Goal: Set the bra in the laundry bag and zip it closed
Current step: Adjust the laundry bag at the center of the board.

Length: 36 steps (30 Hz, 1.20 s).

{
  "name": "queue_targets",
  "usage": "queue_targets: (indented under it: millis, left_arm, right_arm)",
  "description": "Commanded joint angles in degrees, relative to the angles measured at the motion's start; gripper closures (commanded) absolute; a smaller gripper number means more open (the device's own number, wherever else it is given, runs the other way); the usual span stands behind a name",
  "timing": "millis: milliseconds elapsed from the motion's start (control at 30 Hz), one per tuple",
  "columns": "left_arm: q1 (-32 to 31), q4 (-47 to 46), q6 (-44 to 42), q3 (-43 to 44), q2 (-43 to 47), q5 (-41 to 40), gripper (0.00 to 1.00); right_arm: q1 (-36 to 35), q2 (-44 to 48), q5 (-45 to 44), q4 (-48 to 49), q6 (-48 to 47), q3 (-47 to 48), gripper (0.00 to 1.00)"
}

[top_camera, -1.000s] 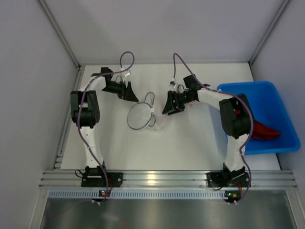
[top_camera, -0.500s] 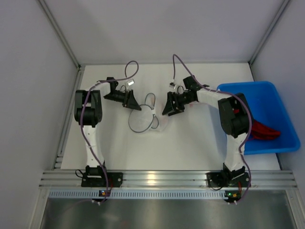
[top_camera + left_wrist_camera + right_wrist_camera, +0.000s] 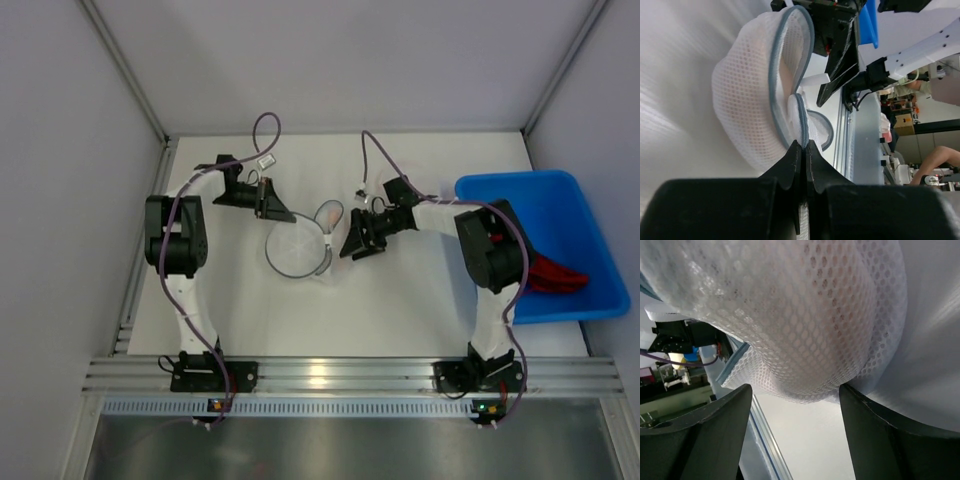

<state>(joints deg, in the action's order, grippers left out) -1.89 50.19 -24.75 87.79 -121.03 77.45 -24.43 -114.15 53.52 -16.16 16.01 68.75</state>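
The laundry bag [image 3: 297, 246] is a round white mesh pouch with a grey-blue zip rim, lying at the table's centre. My left gripper [image 3: 283, 216] is at its far left edge. In the left wrist view this gripper [image 3: 804, 144] is shut on the bag's zip rim [image 3: 801, 117], and the bag [image 3: 747, 105] gapes open beyond it. Pale pink fabric, the bra [image 3: 790, 70], shows inside. My right gripper [image 3: 350, 246] stands open at the bag's right side. In its own view the mesh [image 3: 805, 315] bulges just past its fingertips [image 3: 850, 395], pink showing through.
A blue bin [image 3: 585, 300] sits at the table's right edge with a red item [image 3: 555, 272] inside. Purple cables loop above both wrists. Grey walls close in the back and sides.
My left gripper has shut on the bag's zip rim after standing wide open. The bag's rim has shifted and spread rounder. My right gripper has slid slightly toward the near side.
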Motion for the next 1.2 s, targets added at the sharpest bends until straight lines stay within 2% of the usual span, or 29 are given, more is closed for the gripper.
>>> queue_targets:
  millis: [0,133,233,333,367,500,567,800,933,1167]
  left_arm:
    - [0.13,0.43,2.69,-1.04,3.61,7.27,1.0]
    - [-0.66,0.34,5.59,-1.48,3.79,11.57,1.0]
    - [-1.45,0.34,8.92,-1.22,3.52,15.35,1.0]
    - [-1.8,0.34,11.83,-1.13,4.66,16.77,1.0]
    - [-1.8,0.34,13.23,-0.95,5.1,16.77,1.0]
    - [-1.8,0.34,17.54,-0.51,6.77,17.91,1.0]
    - [-1.8,0.43,19.29,-0.77,7.82,18.17,1.0]
    - [-1.8,0.52,24.39,0.01,8.1,18.17,1.0]
    - [-1.8,0.52,29.83,0.45,6.69,18.26,1.0]
    - [-1.98,0.78,33.19,0.46,5.72,18.17,1.0]
  right_arm:
    - [-1.94,4.1,1.32,8.15,3.58,-2.48,0.28]
    - [-3.96,7.44,3.17,21.92,10.78,-6.95,0.23]
    - [-5.54,9.29,3.35,25.13,13.35,-8.46,0.21]
    - [-5.64,10.96,4.14,19.0,8.79,-8.2,0.21]
    - [-4.85,11.57,3.88,16.54,4.25,-7.59,0.21]
    - [-2.74,14.3,2.03,2.23,-5.8,-5.3,0.21]
    - [-1.68,14.57,1.25,-0.44,-9.05,-3.72,0.21]
    - [0.25,13.34,1.41,-3.44,-10.3,0.77,0.21]
    - [0.17,12.02,2.73,-1.68,-8.81,2.61,0.21]
    - [0.08,8.51,4.49,2.79,-4.43,7.36,0.2]
